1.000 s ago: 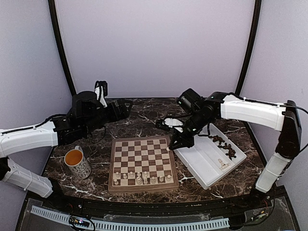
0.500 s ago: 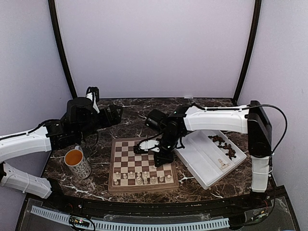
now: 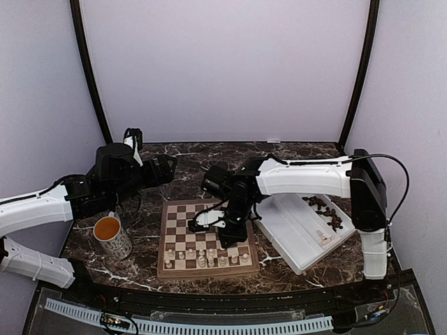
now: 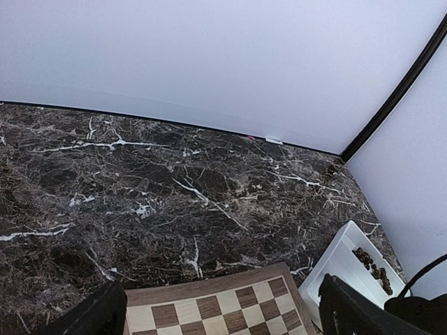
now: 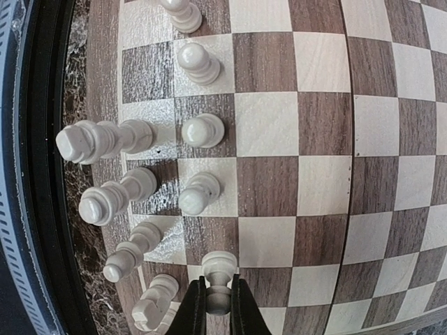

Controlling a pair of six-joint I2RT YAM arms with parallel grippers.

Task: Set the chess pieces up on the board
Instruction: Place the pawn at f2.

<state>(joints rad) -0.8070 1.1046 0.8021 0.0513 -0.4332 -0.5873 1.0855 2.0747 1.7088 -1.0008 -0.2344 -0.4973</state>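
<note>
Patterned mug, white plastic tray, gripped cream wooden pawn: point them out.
Patterned mug (image 3: 119, 244): top view, outer wall.
White plastic tray (image 3: 295, 234): top view, bare floor.
Cream wooden pawn (image 5: 218, 264): right wrist view, head.

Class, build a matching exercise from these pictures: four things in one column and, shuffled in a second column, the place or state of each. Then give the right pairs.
Things
1. mug
2. dark pieces
3. right gripper
4. left gripper

Places or states
A. open, holding nothing
B. in the white tray
C. on the table, left of the board in the top view
D. shut on a pale piece

Pairs: 1-C, 2-B, 3-D, 4-A
</note>
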